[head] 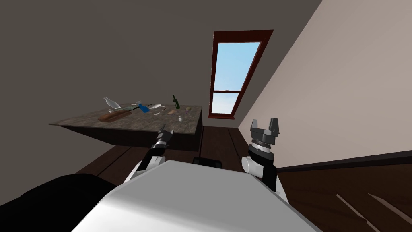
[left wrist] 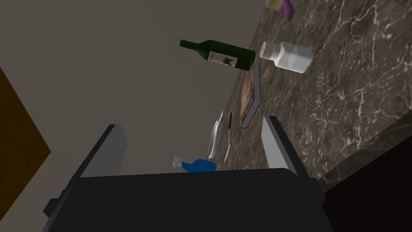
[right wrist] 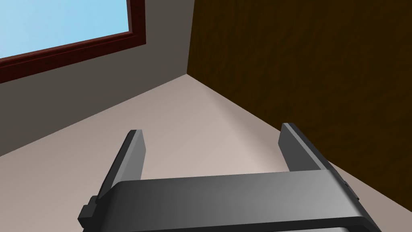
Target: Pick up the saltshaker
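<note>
The saltshaker (head: 180,119) is a small white shaker with a perforated cap, standing on the dark marble table (head: 132,123) near its front right corner. In the left wrist view the saltshaker (left wrist: 287,55) is well beyond my fingertips, off to one side of the line between them, next to a green wine bottle (left wrist: 225,56). My left gripper (head: 166,129) hovers at the table's near edge, open and holding nothing (left wrist: 192,125). My right gripper (head: 264,123) is raised at my right side, away from the table, and is open and empty (right wrist: 212,129).
Farther back than the shaker and to its left lie a flat book (left wrist: 251,94), a white plate (left wrist: 216,139), a knife (left wrist: 229,137) and a blue bottle (left wrist: 199,165). A bread loaf (head: 114,116) and a clear glass vessel (head: 111,103) sit on the table's left. Beyond the table is a window (head: 235,76).
</note>
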